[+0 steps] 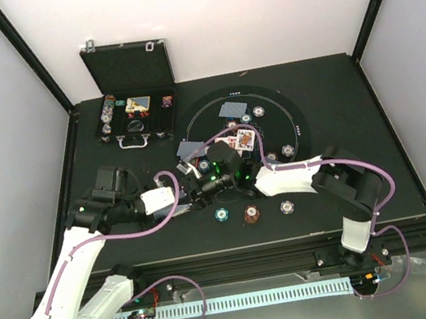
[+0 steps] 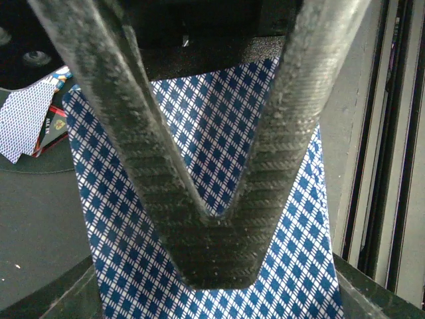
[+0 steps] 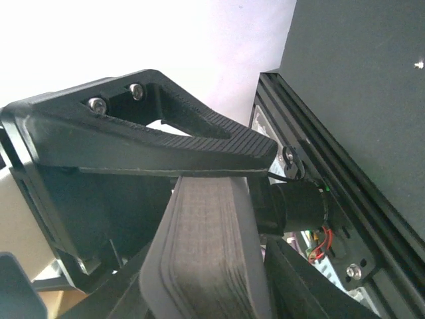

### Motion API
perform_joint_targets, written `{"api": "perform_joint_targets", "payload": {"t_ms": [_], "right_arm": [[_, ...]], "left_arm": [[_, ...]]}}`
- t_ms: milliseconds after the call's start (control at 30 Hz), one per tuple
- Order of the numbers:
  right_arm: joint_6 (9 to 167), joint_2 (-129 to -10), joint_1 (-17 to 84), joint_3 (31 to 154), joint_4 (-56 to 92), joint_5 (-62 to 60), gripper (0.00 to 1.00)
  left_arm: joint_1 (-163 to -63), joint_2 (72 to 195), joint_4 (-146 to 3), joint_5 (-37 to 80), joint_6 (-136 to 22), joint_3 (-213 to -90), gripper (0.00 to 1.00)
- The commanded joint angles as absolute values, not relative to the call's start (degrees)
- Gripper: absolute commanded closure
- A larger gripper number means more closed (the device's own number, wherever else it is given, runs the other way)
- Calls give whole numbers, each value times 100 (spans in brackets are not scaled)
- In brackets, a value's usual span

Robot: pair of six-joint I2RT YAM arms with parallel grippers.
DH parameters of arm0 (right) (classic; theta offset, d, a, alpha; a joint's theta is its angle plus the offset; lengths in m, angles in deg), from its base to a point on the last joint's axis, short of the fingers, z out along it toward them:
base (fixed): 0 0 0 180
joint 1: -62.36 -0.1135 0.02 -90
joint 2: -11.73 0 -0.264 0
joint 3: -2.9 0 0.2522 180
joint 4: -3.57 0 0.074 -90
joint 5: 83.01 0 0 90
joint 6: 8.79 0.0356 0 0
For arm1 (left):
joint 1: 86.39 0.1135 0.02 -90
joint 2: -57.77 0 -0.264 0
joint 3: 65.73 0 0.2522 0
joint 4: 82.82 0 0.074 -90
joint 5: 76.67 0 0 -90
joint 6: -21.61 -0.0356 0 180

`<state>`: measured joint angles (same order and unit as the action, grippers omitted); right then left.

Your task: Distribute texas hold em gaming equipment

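The deck (image 3: pixel 206 246) is clamped between the fingers of the right gripper (image 3: pixel 255 193), above the 7 o'clock rim of the round mat (image 1: pixel 285 101). The jaws of the left gripper (image 2: pixel 216 266) are open around the deck, holding it by its sides. If the deck's clamp is slackened during a pull, several cards could be dragged out and spilled.

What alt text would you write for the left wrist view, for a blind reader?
The right tool's dark, V-shaped finger fills the frame over a blue-backed deck of cards held by the left tool. More cards lie at the left edge.
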<state>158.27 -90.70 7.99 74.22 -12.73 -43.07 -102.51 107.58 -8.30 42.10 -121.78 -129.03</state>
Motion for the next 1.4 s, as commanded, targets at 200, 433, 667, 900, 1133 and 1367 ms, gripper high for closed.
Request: {"api": "perform_joint_targets", "payload": {"t_ms": [200,433,667,900,1133,1367], "right_arm": [[15134,-9117,792,7825,-318,-4299,43],[14686,-9057,1067,7829,407,-4163,44],[14346,-8860,1291,7717,835,-4117,49],[14362,-8416,1460,7442,777,-4119,63],[14285,-8134,1461,7485,963,-4058,80],[14038,-7973,1533,7559,1381,-4029,96]], "left_arm": [[-10265,10639,-817,4290,-12302,-12958,55],[-10265,10613,-759,4301,-12304,-13038,59],[-10265,10592,-753,4273,-12289,-13056,64],[-10265,10603,-795,4250,-12265,-13039,64],[-10265,10612,-807,4275,-12245,-13040,64],[-10265,10577,-782,4211,-12251,-13010,64]]}}
